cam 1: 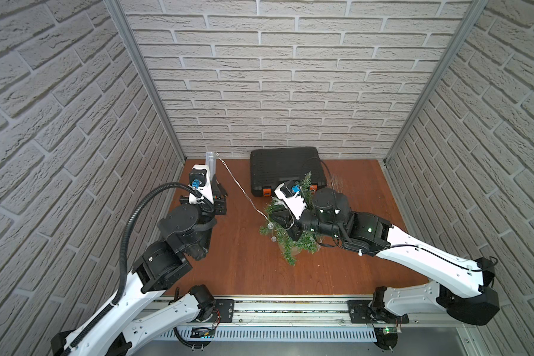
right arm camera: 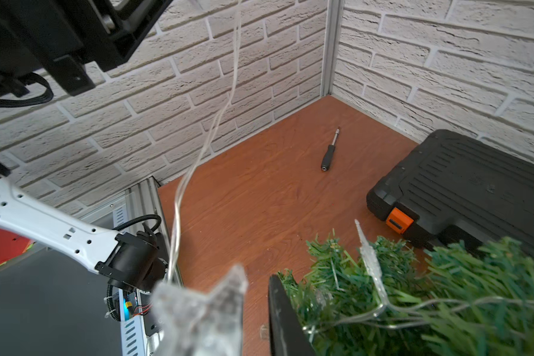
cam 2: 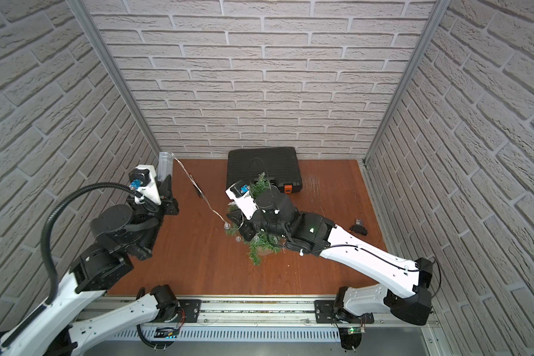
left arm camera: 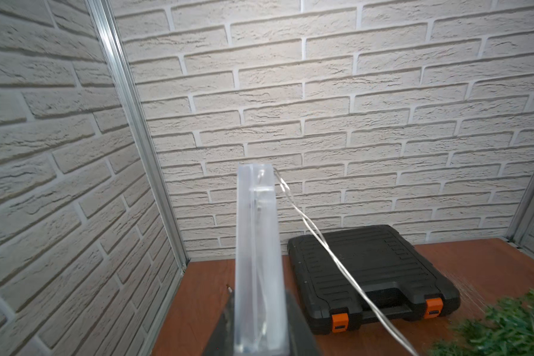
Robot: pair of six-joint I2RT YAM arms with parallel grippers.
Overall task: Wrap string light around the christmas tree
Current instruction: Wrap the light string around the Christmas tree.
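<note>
My left jaws are gripping the battery box [left arm camera: 256, 240] upright near the back corner. I am judging the string light [cam 1: 241, 188] needs gentle tension reaching the tree [cam 1: 290, 249] mid-counter. Right jaws: I cannot tell. The right wrist view is showing wire across branches, which the arm [cam 1: 330, 215] is covering from above.

Brick-relief walls [cam 1: 290, 77]: off-white, with grey mortar lines in a running pattern.
Wooden tabletop [cam 1: 244, 271]: red-brown, fine grain.
Ribbed plastic case [cam 1: 278, 166], upper centre: black, with orange latches.
Bristly christmas tree [right arm camera: 475, 277], centre: green.
Thin-wired string light [left arm camera: 336, 262]: clear, pale silvery.
Slim screwdriver [right arm camera: 328, 157]: black handle, silver shaft.
</note>
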